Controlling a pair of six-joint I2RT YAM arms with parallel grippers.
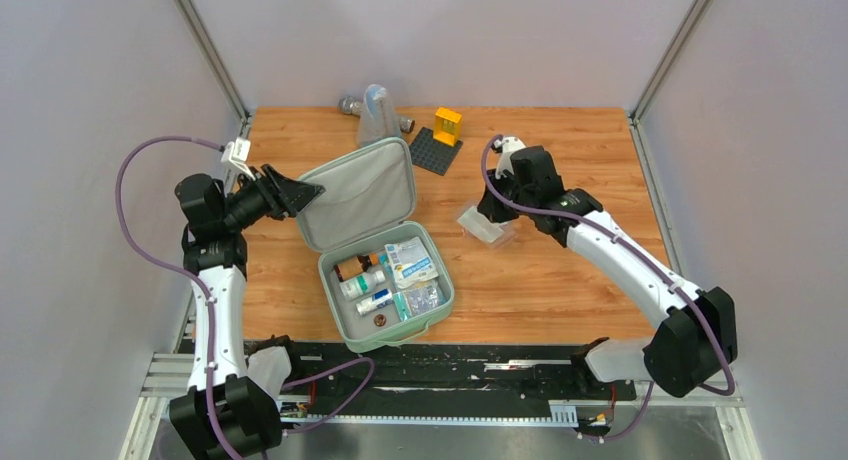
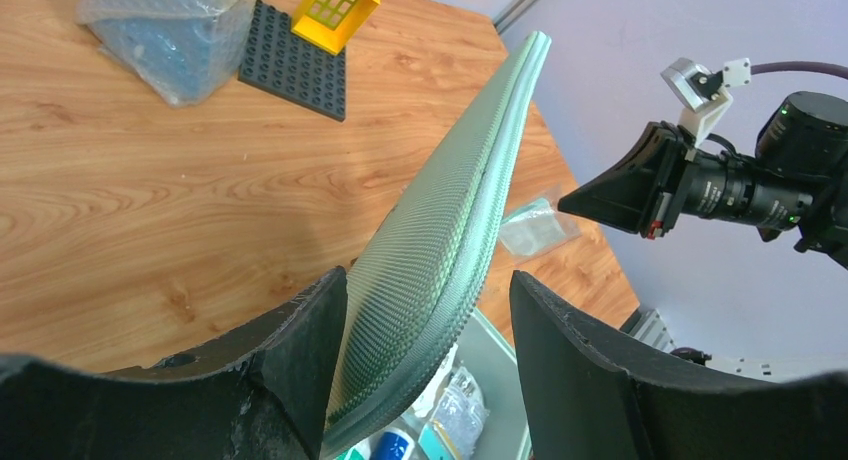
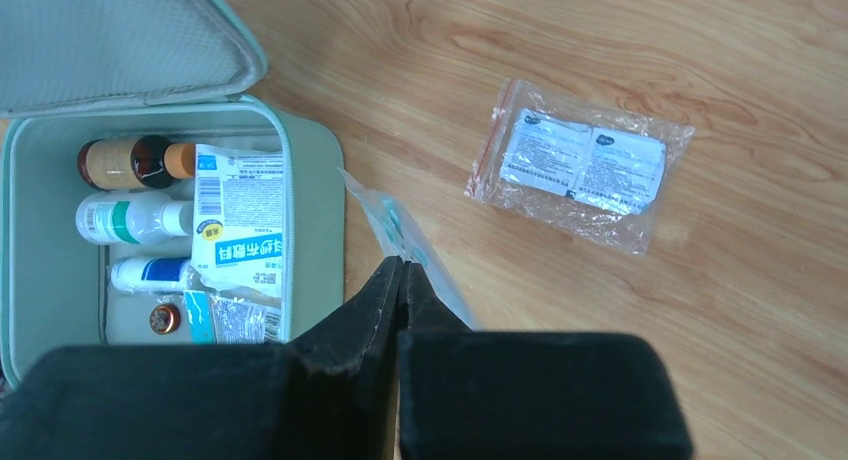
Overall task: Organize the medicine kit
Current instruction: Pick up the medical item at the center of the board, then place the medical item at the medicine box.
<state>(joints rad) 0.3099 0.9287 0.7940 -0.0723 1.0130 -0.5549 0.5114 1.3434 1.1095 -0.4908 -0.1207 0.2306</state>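
Observation:
The medicine kit lies open at the front of the table, left of centre. Its mint-green tray (image 1: 436,317) holds small bottles (image 1: 362,283) and sachets (image 1: 410,261). The lid (image 1: 360,192) stands tilted up behind the tray. My left gripper (image 1: 303,192) is open and straddles the lid's left edge (image 2: 450,230); one finger (image 2: 300,340) is against the lid, the other stands apart from it. My right gripper (image 3: 402,270) is shut on a thin clear packet (image 3: 400,230), held edge-on just right of the tray (image 3: 320,180). The same packet (image 1: 485,226) shows below the right gripper (image 1: 497,208).
A clear zip bag with two white sachets (image 3: 580,175) lies flat on the wood right of the held packet. At the back stand a dark grey studded baseplate (image 1: 433,152), a yellow block (image 1: 447,125) and a translucent bluish pouch (image 1: 378,115).

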